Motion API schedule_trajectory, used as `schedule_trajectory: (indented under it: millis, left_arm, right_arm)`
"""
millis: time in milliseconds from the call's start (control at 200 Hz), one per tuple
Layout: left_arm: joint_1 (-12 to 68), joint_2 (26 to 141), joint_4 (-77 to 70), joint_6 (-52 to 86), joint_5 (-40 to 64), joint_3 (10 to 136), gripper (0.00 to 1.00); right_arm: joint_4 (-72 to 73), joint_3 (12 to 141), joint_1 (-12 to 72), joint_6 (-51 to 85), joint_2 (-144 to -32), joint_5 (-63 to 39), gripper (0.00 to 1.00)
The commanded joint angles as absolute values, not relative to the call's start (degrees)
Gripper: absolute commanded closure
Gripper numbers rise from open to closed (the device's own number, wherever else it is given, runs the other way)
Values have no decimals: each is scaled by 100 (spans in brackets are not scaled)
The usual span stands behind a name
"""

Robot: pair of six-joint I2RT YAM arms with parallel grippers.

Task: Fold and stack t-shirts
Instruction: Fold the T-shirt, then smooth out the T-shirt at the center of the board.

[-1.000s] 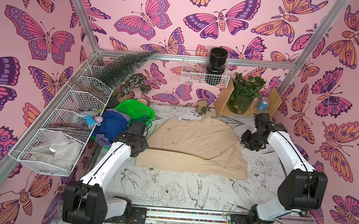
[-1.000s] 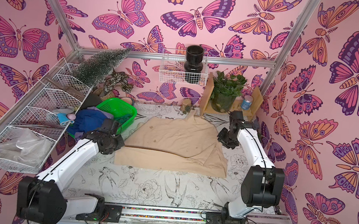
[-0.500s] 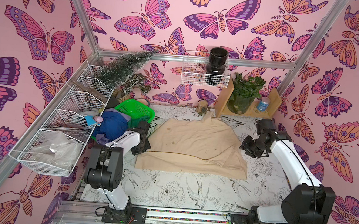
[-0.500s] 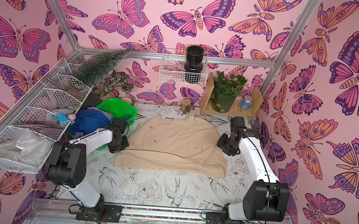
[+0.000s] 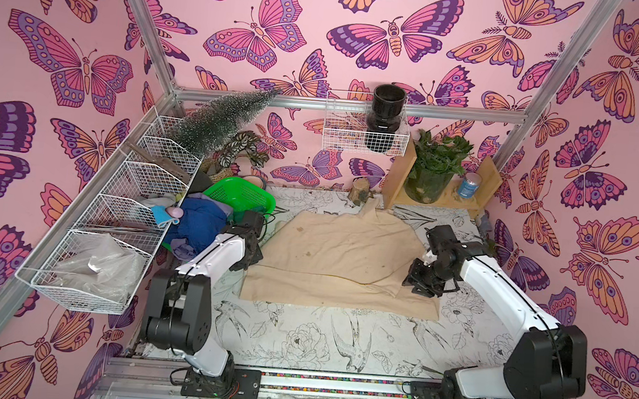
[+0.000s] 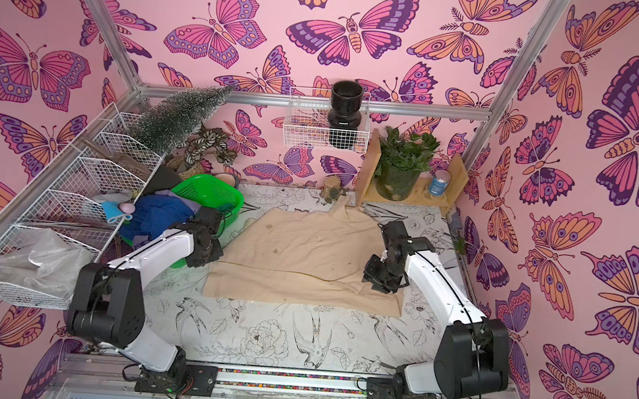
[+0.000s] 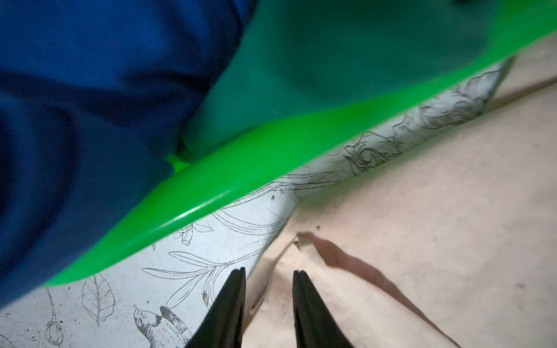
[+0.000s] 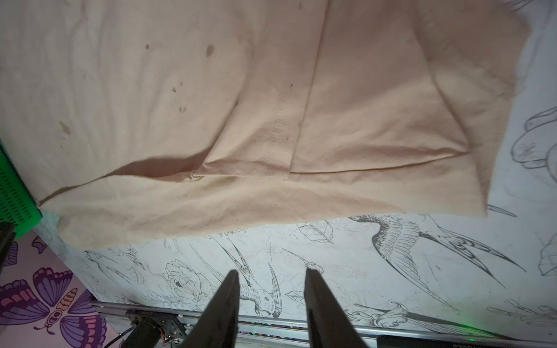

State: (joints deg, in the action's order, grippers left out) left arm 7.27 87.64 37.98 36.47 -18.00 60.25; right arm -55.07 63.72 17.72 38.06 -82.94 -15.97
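Though one fold shows, the beige t-shirt [image 5: 336, 257] lies flat on the table [image 5: 298, 337]. Left gripper [image 7: 269, 271] parted, empty, at its edge; right gripper [image 8: 272, 271] parted, empty. Blue t-shirt [image 5: 197, 225] heaped at the green basket [image 5: 239, 193]. Can [image 5: 469, 184] label too small to read.

We take the bright green basket [image 5: 245, 194] as our mark, at a far corner of the bird-and-flower tabletop [image 5: 298, 337]. Left of it runs a row of white wire bins [image 5: 120, 206]. The bin farthest from it holds a crumpled plastic bag [image 5: 95, 263], and a light-blue item [image 5: 160, 213] with a pink piece sits just beside it. Behind it leans a frosted toy tree [image 5: 222, 121]. Well to its right we see a log stump [image 5: 359, 190], then a wooden shelf [image 5: 393, 175] with a potted plant [image 5: 435, 167] and a blue can [image 5: 468, 185]. Higher up, a wall basket [image 5: 343, 135] holds a black vase [image 5: 385, 115].
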Motion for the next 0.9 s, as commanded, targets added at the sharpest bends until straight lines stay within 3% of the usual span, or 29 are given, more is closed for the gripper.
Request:
schedule_trajectory:
  millis: [0, 421, 896]
  left_arm:
    - [790, 8271, 3941, 3684, -1771, 5839, 67]
    - [826, 7539, 4167, 3531, -1643, 5756, 68]
    - [826, 7459, 4237, 3502, -1732, 5713, 68]
  right_arm:
    - [-5338, 6368, 1957, 3939, -8679, -1625, 61]
    - [-5147, 7083, 1969, 3722, -10108, -1583, 62]
    - [-4951, 6614, 1982, 3744, -10119, -1471, 63]
